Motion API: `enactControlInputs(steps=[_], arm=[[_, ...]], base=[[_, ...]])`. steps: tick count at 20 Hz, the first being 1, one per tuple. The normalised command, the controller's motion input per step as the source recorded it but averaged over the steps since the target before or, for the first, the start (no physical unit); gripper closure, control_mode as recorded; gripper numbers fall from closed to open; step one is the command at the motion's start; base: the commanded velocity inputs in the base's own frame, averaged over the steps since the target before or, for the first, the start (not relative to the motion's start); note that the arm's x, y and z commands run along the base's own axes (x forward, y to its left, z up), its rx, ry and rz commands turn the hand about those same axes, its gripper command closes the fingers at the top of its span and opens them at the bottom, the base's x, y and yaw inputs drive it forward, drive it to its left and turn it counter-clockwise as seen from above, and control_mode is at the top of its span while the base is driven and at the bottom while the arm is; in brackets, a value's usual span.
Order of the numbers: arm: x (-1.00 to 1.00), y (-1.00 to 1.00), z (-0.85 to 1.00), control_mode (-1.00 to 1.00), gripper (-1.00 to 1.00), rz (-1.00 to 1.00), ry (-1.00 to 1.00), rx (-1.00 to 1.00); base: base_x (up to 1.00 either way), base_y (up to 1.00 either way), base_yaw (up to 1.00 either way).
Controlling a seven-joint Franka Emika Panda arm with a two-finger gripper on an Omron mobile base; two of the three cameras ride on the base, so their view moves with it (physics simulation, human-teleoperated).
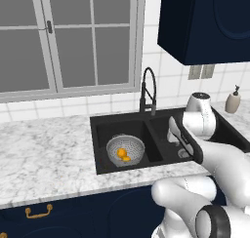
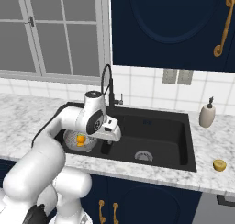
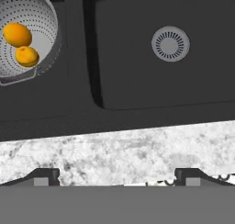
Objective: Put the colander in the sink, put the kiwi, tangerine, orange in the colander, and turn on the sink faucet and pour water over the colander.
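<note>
The colander [image 1: 125, 151] is sitting in the left basin of the sink [image 1: 100, 156], and two orange fruits are lying inside it, touching each other: one fruit [image 3: 17, 34] farther up the bowl in the hand view, the other fruit [image 3: 27, 56] just beside it nearer the rim handle. Which is the tangerine and which the orange I cannot tell. The right basin is showing its round silver drain [image 3: 170, 43]. The sink faucet [image 1: 148, 92] is standing behind the divider between the basins, its arched spout bending toward the front.

The tool [image 3: 117, 177] is hanging spread wide with nothing between its tips, which are rising above the marble surface [image 3: 114, 152] at the sink's front edge. On that surface, right of the sink, a small yellowish fruit [image 2: 219, 165] is lying near the front edge, and a beige soap dispenser [image 2: 207, 113] is standing near the tiled wall.
</note>
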Motion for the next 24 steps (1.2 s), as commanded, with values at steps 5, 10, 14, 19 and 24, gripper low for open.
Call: enactControlInputs(steps=[5,10,14,19,24], arm=[[-0.06,-1.00,0.29,-1.00,-1.00,0.00,0.01,0.02],[-0.01,-1.00,0.17,-1.00,-1.00,0.00,0.04,0.02],[0.00,-1.00,0.06,-1.00,-1.00,0.00,0.03,0.03],[0.01,-0.97,0.02,-1.00,-1.00,0.00,0.04,0.02],[0.17,-0.78,0.00,-1.00,-1.00,0.00,0.05,0.03]], base=[[0.00,0.00,0.00],[0.00,0.00,0.00],[0.00,0.00,0.00],[0.00,0.00,0.00],[0.00,0.00,0.00]])
